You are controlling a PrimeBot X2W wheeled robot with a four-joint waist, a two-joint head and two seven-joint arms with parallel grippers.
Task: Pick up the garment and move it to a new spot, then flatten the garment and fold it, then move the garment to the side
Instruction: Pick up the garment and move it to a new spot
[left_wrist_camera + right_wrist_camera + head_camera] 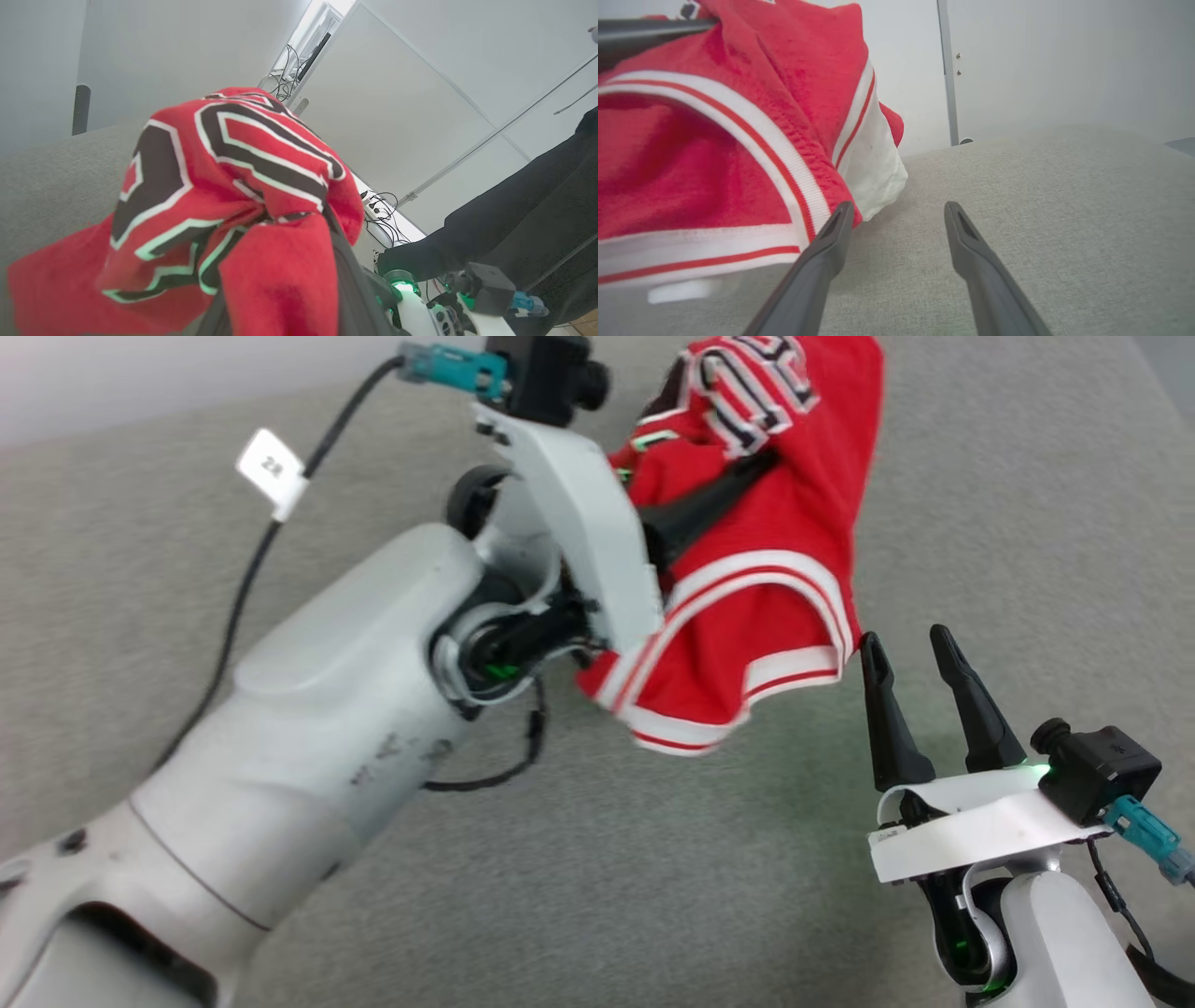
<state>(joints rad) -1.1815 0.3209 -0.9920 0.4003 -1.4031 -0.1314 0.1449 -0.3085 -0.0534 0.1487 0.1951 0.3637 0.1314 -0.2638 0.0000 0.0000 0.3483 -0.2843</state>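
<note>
Holding the garment up off the grey surface, your left gripper is clamped on it. The dark fingers run into bunched red cloth and the jersey hangs off them. In the left wrist view the garment drapes over the fingers, crumpled, with the black white-outlined lettering on top. Letters are too folded to read there. In the head view the hem with white-and-red striped trim hangs lowest, toward your right side, and blurs at the bottom edge.

Your right gripper is spread apart and holds nothing, fingers pointing up that view, low over the surface. Its left fingertip sits just beside the white trim of the hanging hem; you cannot tell whether it touches. The right wrist view shows the same: gripper apart, the garment at upper left above the grey surface, white sleeve edge near the left finger.

A black cable with a white tag runs along your left arm.
</note>
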